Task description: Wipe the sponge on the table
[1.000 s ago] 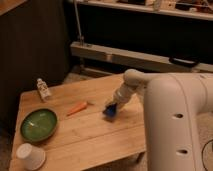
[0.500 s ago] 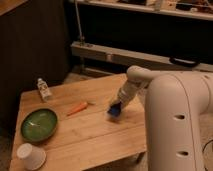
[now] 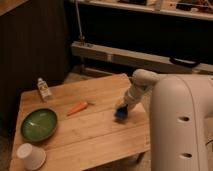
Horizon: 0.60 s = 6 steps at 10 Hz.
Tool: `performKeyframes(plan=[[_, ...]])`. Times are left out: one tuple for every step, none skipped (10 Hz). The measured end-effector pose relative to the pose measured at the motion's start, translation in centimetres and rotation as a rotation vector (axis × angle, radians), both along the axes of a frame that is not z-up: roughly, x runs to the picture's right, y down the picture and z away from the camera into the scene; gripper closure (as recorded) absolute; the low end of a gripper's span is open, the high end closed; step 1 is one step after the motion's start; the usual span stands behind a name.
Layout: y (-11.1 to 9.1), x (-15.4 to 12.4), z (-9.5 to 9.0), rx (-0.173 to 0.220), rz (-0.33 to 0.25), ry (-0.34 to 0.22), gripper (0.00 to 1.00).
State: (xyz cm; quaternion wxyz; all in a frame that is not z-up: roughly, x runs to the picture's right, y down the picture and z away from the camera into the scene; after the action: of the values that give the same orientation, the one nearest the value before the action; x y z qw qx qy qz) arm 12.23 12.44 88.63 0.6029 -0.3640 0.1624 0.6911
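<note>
Setting: dim room with a dark wall and a pale rail behind; we see a low wooden worktop in front.
Sponge position: the dark blue sponge lies on the right part of the worktop, directly under the tool and touching it.
Tool state: at the end of the white arm, which reaches down from the right; we read its fingers as drawn tight on the sponge, which rests on the planks.
Other things: the carrot lies left of the sponge, apart from it; bowl, cup and bottle sit along the left side.
Change: against the frame a second earlier, we find sponge and tool shifted together rightward and slightly toward the near edge; the other things are unmoved.
</note>
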Motion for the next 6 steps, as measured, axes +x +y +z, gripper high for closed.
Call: performKeyframes(plan=[[0.8, 0.9, 0.9, -0.010, -0.008, 0.026, 1.00], [1.1, 1.0, 1.5, -0.016, -0.015, 0.038, 1.00], [1.2, 1.0, 2.0, -0.022, -0.020, 0.051, 1.00], [1.3, 1.3, 2.1, -0.027, -0.023, 0.061, 1.00], [1.3, 1.5, 1.9, -0.025, -0.035, 0.073, 1.00], [1.5, 2.0, 1.0, -0.032, -0.050, 0.084, 1.00]])
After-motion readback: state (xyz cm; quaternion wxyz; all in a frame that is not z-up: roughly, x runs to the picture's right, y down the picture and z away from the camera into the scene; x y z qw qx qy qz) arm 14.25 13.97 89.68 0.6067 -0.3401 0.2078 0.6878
